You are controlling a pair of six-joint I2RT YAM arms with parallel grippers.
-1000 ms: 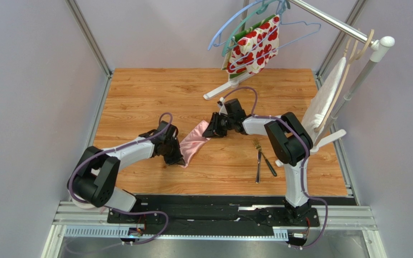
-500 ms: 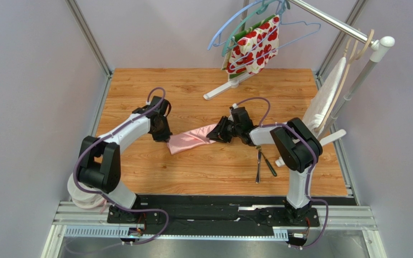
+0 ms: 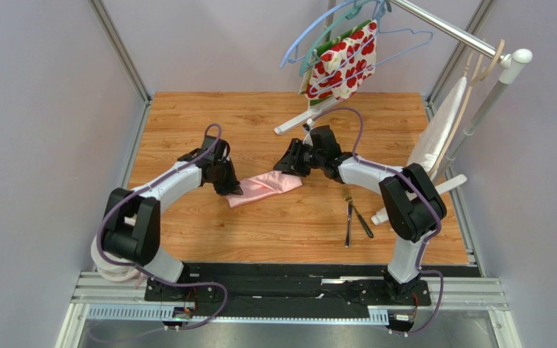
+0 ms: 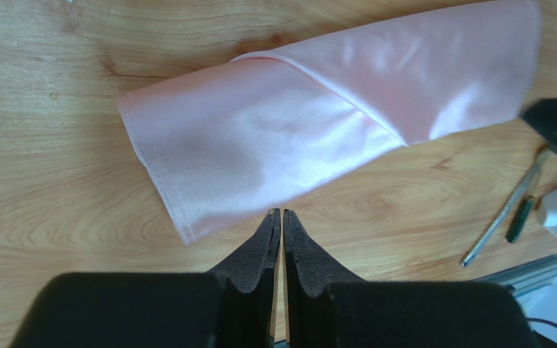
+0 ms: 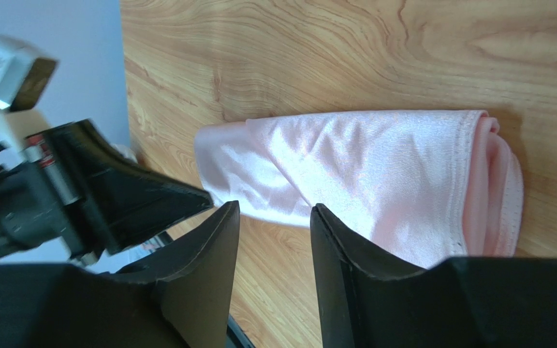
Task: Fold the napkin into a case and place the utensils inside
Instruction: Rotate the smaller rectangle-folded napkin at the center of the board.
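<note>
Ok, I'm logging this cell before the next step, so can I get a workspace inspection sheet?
Surface: wooden tabletop, nothing spilled.
Job's things: napkin folded oblong, lying flat; utensils together near the right arm, outside the napkin.
Clutter: floral cloth and white cloth hanging on a rack.
Grippers: left fingers shut, empty, at the napkin's edge; right fingers open above it.
Cables: purple cables loop along both arms, clear of the napkin.
Surroundings: grey walls, metal frame rails, a round white item by the left arm's base.

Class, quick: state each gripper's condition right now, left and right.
Left gripper: closed, holding nothing.
Right gripper: open, empty, over the napkin.
</note>
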